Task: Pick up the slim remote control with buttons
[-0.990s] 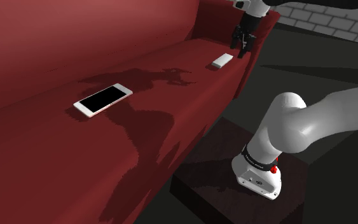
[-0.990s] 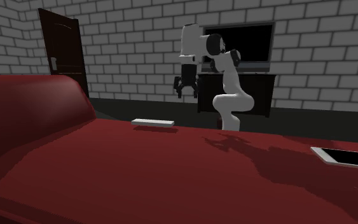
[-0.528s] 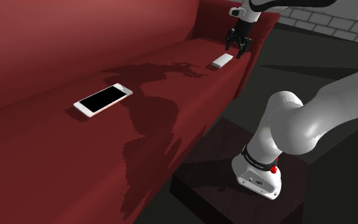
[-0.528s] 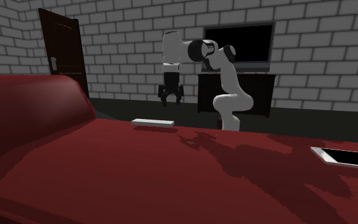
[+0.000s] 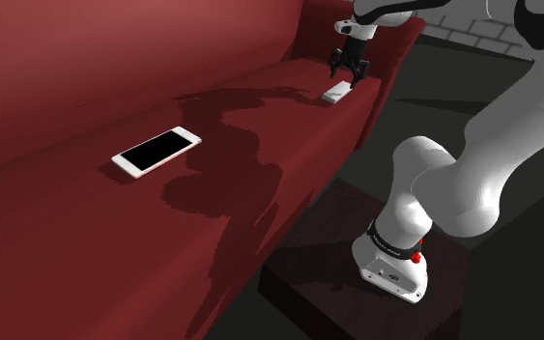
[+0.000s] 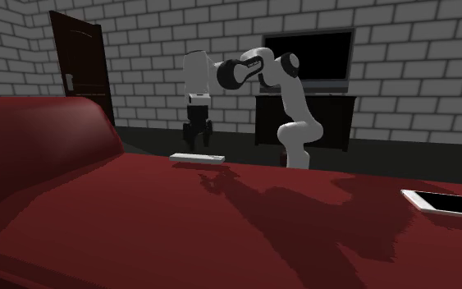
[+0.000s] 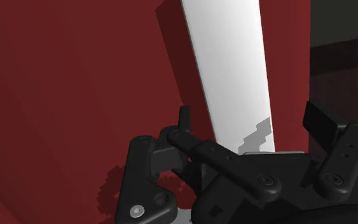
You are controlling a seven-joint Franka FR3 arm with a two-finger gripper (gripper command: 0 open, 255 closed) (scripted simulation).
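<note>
One remote (image 5: 337,92), red sofa (image 5: 86,241), brick walls (image 6: 434,90)

dark red sofa seat (image 5: 86,241): smooth, matt | slim white flat remote control (image 7: 228,70): plain, smooth | white robot arm (image 5: 472,184): smooth, slight sheen | grey wall (image 6: 163,49): brick

A dark red sofa (image 5: 86,241) is stretching across the shoulder view, its backrest rising along that view's upper left. A white-edged phone (image 5: 157,151) is lying flat on the seat, black screen up, with a dark shadow spreading just beside it. In the second exterior view a grey brick wall (image 6: 418,74) is running behind a dark floor (image 6: 401,160). A dark door (image 6: 81,70) is standing at that view's left, and a black screen (image 6: 323,56) is sitting above a dark cabinet (image 6: 336,123).
</note>
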